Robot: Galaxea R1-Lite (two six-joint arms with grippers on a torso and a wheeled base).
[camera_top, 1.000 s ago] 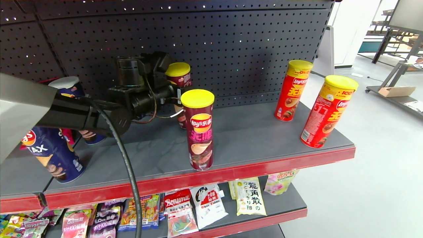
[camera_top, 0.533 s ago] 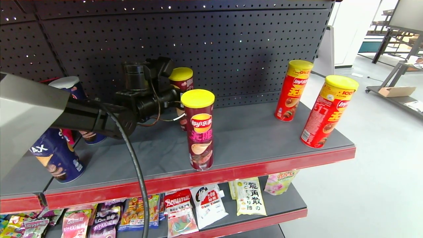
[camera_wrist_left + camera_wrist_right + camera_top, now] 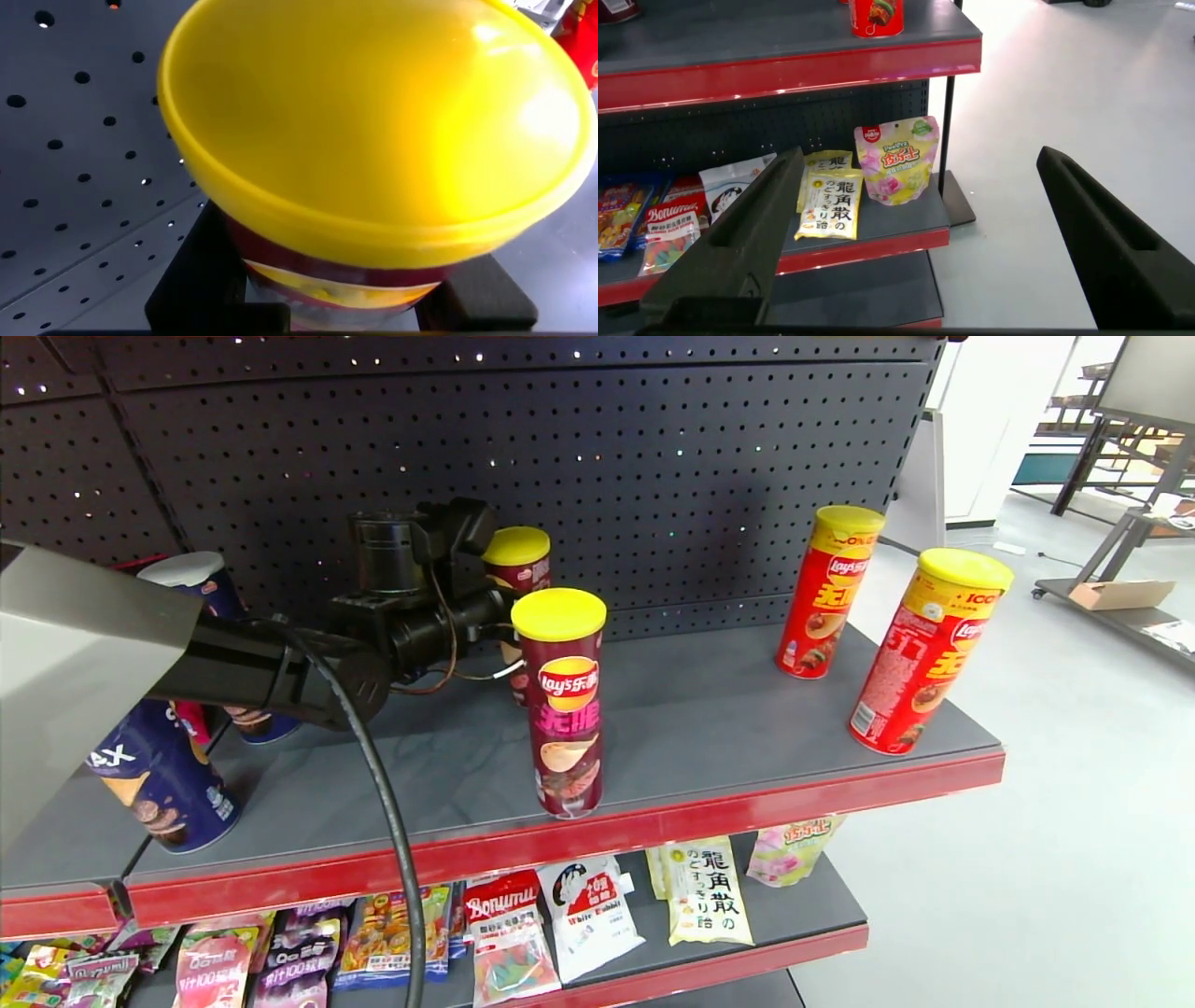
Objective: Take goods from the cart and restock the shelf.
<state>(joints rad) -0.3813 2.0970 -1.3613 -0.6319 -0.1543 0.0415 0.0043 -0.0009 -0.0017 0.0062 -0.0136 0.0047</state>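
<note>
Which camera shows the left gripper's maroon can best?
Left wrist view: the maroon can sits close up between the fingers of the left gripper. Head view catches its lid and top behind the front can. Right wrist view faces the lower shelf.

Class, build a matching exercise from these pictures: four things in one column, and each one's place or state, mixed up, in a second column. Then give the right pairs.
Column one
1 left gripper
2 right gripper
3 front maroon can
4 rightmost red can

Column two
A open, holding nothing
B nearest the right end of the shelf
C shut on the held maroon can, close to the pegboard
D standing free at the shelf's front edge

Pairs: 1-C, 2-A, 3-D, 4-B
</note>
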